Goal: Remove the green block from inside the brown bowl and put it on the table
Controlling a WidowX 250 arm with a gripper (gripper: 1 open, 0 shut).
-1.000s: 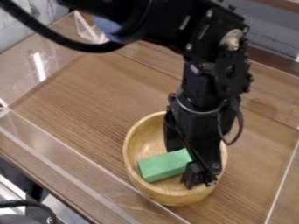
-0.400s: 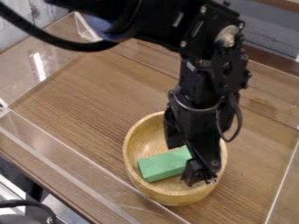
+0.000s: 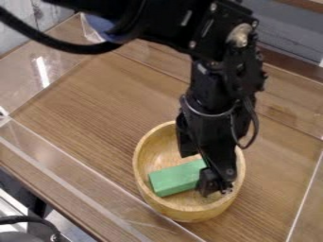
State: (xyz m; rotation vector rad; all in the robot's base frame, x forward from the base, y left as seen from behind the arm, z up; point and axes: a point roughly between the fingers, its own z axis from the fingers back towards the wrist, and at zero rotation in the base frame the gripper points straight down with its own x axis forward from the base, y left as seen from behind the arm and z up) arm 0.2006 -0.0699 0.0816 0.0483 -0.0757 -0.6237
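Where the gripper (image 3: 212, 168) dips, the green block's (image 3: 175, 180) end (right side) hides.

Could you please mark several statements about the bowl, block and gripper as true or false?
1. The block is inside the bowl. True.
2. The block is red. False: it is green.
3. The gripper is above the table, well away from the bowl. False: its fingers are down at the bowl.
4. The bowl rests on the table. True.
5. The bowl is upside down. False: it stands upright, opening upward.
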